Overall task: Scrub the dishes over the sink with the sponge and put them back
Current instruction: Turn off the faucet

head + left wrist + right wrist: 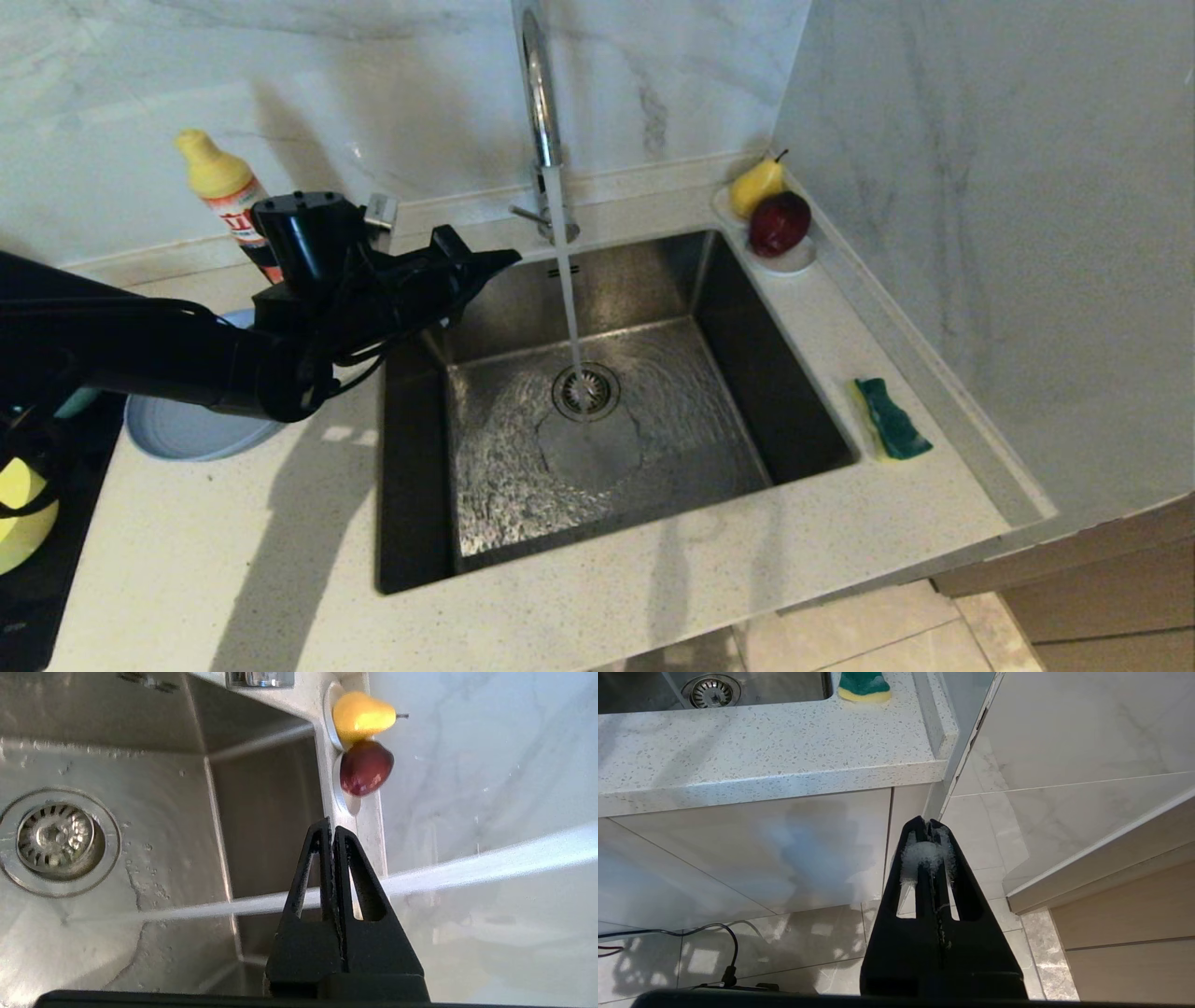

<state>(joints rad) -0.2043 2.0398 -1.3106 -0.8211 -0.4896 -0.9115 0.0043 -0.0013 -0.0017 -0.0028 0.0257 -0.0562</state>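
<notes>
Beyond the countertop's front edge, only its wrist view shows right gripper [928,822], fingers together, foam-flecked.

sink [709,308]: brushed steel, dull sheen, wet on the floor
tap [540,103]: polished chrome, mirror-bright
surface [280,541]: pale speckled stone, smooth
walls [980,187]: glossy veined marble
sponge [892,420]: soft yellow foam under rough green scouring layer
left pincer [332,833]: matt black plastic
right pincer [927,823]: matt black plastic, white foam clinging
plate [187,429]: smooth grey-blue glaze
</notes>
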